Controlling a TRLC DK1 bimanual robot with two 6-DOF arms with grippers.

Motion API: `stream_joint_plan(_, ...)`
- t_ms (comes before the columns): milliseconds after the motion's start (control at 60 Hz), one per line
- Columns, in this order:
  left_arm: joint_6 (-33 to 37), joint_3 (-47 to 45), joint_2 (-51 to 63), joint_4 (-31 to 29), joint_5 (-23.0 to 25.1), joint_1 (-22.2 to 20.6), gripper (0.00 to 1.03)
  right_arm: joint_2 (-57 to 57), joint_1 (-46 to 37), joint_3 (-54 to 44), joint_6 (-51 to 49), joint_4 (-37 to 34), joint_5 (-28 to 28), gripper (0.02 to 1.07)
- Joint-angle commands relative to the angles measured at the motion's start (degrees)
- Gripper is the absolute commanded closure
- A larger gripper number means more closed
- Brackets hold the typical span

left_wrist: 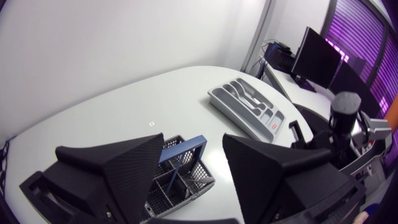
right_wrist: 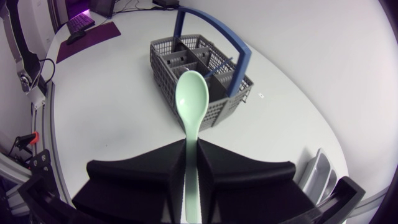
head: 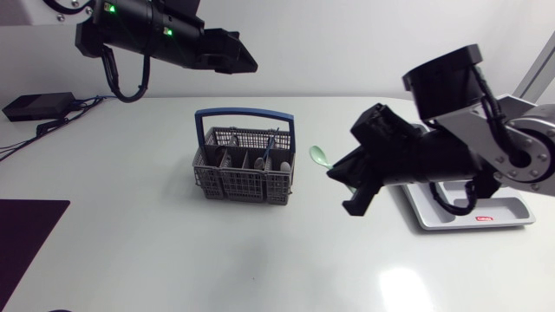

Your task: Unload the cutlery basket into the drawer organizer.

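The grey cutlery basket with a blue handle stands mid-table, with some cutlery still in its compartments. High above its back left hangs my left gripper. In the left wrist view this gripper is open and empty, with the basket far below. My right gripper is just right of the basket, shut on the handle of a mint-green spoon. The spoon points ahead of the right gripper toward the basket. The grey drawer organizer lies at the right, partly under my right arm.
A black box with cables sits at the back left. A dark purple mat lies at the front left edge. The left wrist view shows the organizer with cutlery in its slots.
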Motion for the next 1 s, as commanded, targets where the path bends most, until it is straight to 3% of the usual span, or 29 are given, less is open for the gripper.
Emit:
stream_joint_plan(0, 6.3, -2.3, 0.9, 0.6, -0.7, -0.4, 0.35, -0.8, -5.3, -2.3, -5.7, -1.8, -2.6, 1.01)
stream_joint_plan(283, 12.1, -7.0, 0.6, 1.0, -5.0, -4.5, 0.35, 2.5, -29.0, -3.3, -30.9, -8.3, -13.6, 1.01)
stream_joint_plan(433, 13.5, -10.3, -0.5, 1.6, -6.3, -5.1, 0.35, 8.5, -40.6, 1.2, -47.4, -16.4, -17.6, 1.01)
stream_joint_plan(683, 15.5, -15.1, -2.7, 3.9, -8.1, -6.4, 0.35, 19.9, -54.2, 8.1, -69.1, -22.4, -16.8, 1.01)
stream_joint_plan(983, 16.0, -19.3, -4.8, 6.5, -13.4, -11.0, 0.34, 33.9, -63.5, 18.4, -82.2, -22.2, -12.0, 1.01)
